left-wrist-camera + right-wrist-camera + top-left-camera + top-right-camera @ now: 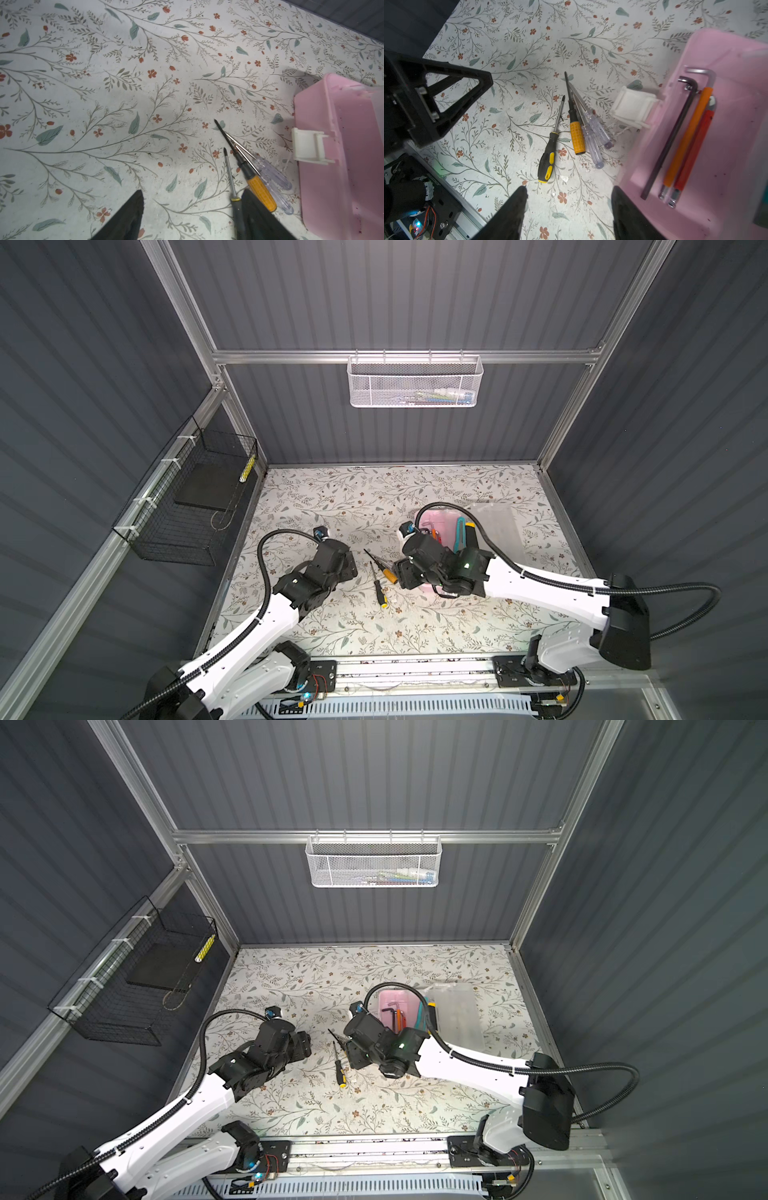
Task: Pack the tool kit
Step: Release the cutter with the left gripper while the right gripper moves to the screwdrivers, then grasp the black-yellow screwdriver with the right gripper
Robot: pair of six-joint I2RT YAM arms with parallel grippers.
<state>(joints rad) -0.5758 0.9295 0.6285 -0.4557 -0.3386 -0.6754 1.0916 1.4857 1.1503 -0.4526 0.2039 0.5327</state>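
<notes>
screwdrivers (577, 137) just beyond right gripper (569, 189)

The small rectangular pink plastic box (741, 135) is seen open, its frosted lid (457, 1011) laid back. Hex keys (685, 141) are held inside; four slim screwdrivers (577, 137) are seen lying on the surface (512, 128) beside its white latch (633, 108).

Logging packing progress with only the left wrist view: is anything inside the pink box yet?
Observer: Can't tell; only part of the inside shows, with no tools there.
Operator: Is its lid shut?
Observer: No, the lid lies open on the table beside it.
Operator: Do the right fingers hold a tool?
Observer: No, they are apart and empty, above the table by the box.
</notes>
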